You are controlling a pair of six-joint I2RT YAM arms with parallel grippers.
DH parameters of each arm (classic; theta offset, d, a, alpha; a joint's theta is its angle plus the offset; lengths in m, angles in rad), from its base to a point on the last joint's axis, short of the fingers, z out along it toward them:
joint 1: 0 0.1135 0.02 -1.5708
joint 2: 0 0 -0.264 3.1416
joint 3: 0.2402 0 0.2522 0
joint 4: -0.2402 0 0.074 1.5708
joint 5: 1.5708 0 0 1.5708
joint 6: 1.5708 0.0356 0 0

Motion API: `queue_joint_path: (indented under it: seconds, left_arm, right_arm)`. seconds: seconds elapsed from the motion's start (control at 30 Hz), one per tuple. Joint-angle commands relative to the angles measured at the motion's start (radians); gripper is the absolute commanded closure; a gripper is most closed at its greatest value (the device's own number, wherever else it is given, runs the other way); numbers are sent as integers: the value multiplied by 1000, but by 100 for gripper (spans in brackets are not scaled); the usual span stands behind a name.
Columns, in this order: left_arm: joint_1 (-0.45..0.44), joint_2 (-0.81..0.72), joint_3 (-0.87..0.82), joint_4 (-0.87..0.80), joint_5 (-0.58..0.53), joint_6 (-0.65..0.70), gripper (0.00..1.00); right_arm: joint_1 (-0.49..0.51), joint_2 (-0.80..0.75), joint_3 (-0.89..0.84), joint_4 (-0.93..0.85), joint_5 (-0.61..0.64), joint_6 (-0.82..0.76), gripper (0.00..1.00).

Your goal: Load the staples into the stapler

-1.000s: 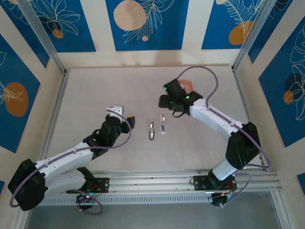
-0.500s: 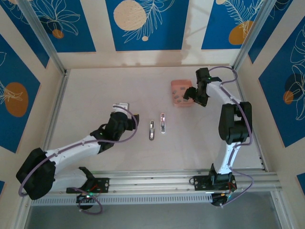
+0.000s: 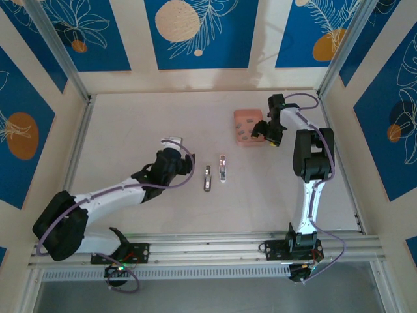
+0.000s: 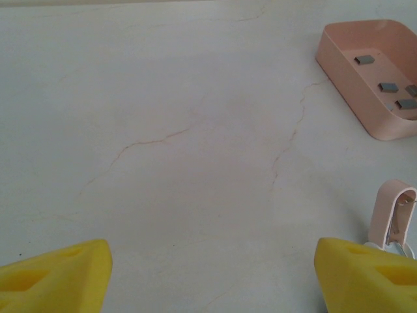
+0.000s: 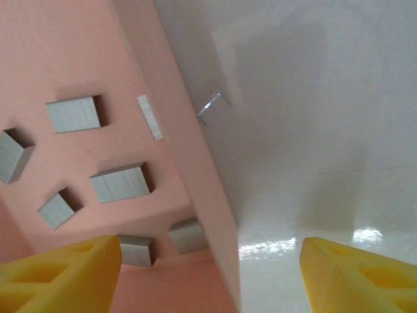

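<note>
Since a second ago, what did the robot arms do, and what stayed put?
The right gripper swung right, off the pink tray, and hangs open at its right edge. The left gripper reached farther forward, open. Nothing was grabbed. The stapler, the pale piece beside it and the tray stayed put.
</note>
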Motion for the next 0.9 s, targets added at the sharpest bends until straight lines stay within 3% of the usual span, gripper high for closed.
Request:
queue_joint_path:
  seconds: [0.0,0.5,0.87]
  left_arm:
    - [8,15,37,10,17,-19,19]
    - [8,-11,50,-26,20,-21,20]
    - [7,-82,2,-28,43,-38,20]
  right_arm:
    - [-5,-7,4,-41,14,-42,29]
    - [-6,-170,-201,-77,89,-131,31]
    - [-33,-387,-494,-104,120,-124,31]
